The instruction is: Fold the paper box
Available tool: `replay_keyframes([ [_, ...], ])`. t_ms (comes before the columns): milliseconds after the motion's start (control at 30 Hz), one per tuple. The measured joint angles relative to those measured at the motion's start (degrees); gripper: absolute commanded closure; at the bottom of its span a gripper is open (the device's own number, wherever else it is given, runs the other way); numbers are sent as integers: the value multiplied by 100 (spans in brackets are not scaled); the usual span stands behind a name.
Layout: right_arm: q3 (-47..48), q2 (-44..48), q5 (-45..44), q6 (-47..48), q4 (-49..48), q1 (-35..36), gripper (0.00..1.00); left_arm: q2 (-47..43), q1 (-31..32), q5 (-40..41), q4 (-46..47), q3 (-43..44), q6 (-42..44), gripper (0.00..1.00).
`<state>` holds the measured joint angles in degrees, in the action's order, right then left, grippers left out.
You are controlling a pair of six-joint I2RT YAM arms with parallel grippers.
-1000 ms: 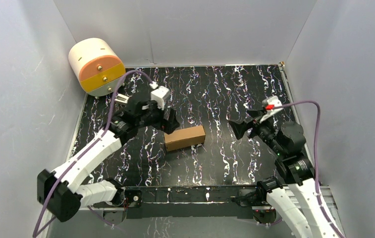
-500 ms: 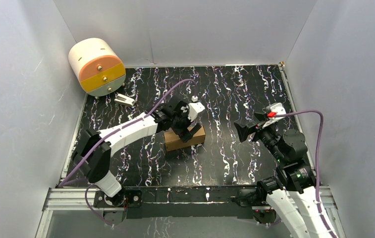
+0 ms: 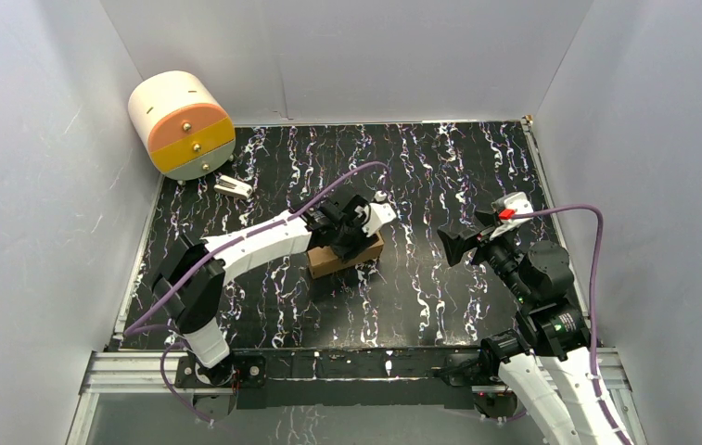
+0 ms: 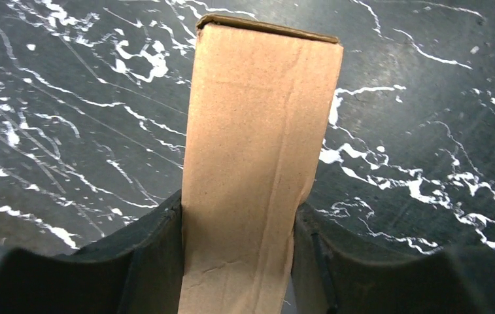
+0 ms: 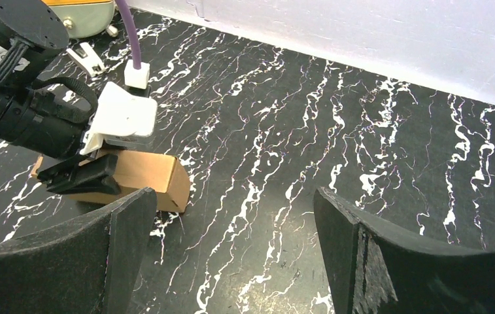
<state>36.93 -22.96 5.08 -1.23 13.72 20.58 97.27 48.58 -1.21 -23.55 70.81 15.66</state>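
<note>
The paper box (image 3: 328, 261) is a small closed brown cardboard box lying on the black marbled table (image 3: 421, 176) at the centre. My left gripper (image 3: 354, 243) reaches over it from the left and is shut on its middle. In the left wrist view the box (image 4: 257, 150) runs away from the camera, with a black finger pressed against each long side. In the right wrist view the box (image 5: 150, 173) lies at the left, under the left gripper (image 5: 81, 176). My right gripper (image 3: 453, 243) is open and empty, hovering to the right of the box and apart from it.
A cream, orange and yellow cylindrical drawer unit (image 3: 180, 125) stands at the back left corner. A small white clip-like part (image 3: 233, 187) lies just in front of it. Grey walls close the table in on three sides.
My left arm swung from the box's left end over its top and closed on its middle. The box turned slightly. The right gripper shifted a little to the right.
</note>
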Motion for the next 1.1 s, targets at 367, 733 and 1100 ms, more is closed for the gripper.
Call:
replay_keyframes([
  [367,0,140,-4,0,-2,0,1,-63,501,1453,1755,-708,2022,64],
  [733,-4,201,-46,0,2,0,2,247,575,1930,4793,-2131,4015,48],
  [1100,-11,264,-98,0,0,0,1,260,960,2146,4828,-2518,3805,23],
])
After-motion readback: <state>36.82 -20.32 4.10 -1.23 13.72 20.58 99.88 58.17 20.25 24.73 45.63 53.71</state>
